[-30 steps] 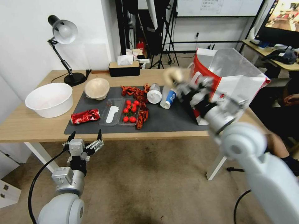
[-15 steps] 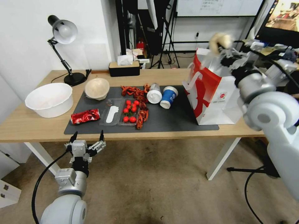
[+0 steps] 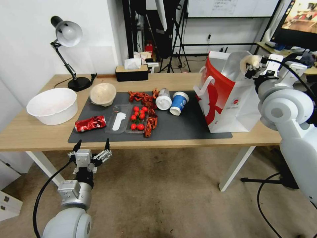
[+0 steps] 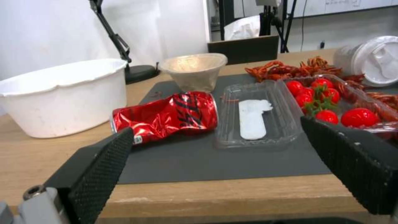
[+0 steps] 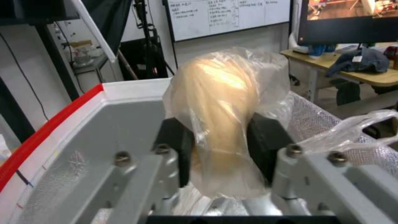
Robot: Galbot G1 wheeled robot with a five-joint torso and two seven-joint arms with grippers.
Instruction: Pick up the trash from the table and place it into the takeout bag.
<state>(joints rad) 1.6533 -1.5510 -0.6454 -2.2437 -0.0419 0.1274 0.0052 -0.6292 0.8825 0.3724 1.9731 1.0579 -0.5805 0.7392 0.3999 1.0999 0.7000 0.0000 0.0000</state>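
Cluttering the background are light stands, a whiteboard and a screen, while the long wooden table (image 3: 39,135) with its dark grey mat (image 3: 185,127) is carrying most of the work. At its right end the takeout bag (image 3: 228,102) is standing upright with its mouth open. The right gripper (image 5: 215,146) is hovering above that mouth, its fingers (image 5: 176,146) pinching the wrapped bun (image 5: 217,102), which is hanging over the foil lining and not yet let go. So one piece appears to be nearly delivered; I cannot see what, if anything, is already lying inside.

Waiting on the mat are the crushed red can (image 4: 166,116), the beige bowl (image 3: 103,94), the blue-and-white cup (image 3: 179,103) and the white-lidded cup (image 3: 163,99) lying side by side. A clear tray of tomatoes (image 3: 138,117) and red scraps (image 3: 150,122) are sitting among them, so later picks are looking crowded. A white tub (image 3: 52,105), a desk lamp (image 3: 67,36) and a tissue box (image 3: 132,72) are standing off the mat. The left gripper (image 3: 91,148) is idling just in front of the table's near edge, fingers spread wide and empty.
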